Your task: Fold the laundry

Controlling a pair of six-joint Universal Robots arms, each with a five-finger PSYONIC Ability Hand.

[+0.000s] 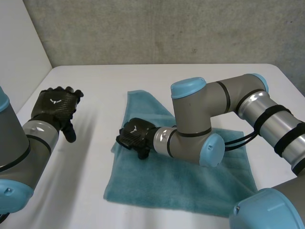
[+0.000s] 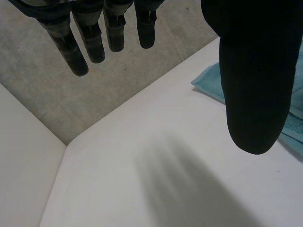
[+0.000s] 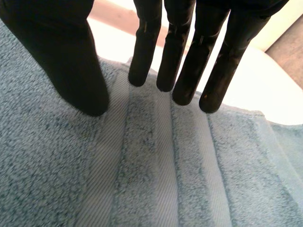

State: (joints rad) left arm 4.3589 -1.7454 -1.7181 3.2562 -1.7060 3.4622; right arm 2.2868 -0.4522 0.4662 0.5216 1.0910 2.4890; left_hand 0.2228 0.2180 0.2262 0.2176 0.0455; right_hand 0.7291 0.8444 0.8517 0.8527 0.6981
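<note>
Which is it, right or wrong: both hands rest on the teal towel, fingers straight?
Wrong: the head view shows the left hand over bare table beside the teal towel; the right hand does rest on it. Only the left hand's fingers are straight.

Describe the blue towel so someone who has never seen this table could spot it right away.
Look at the white table: on its middle, partly under the grey right arm, lies a teal terry-cloth towel. The black right robot hand is over the towel's left edge, fingers partly curled. The towel alone is soft and coloured, with flat woven stripes along one end.
</note>
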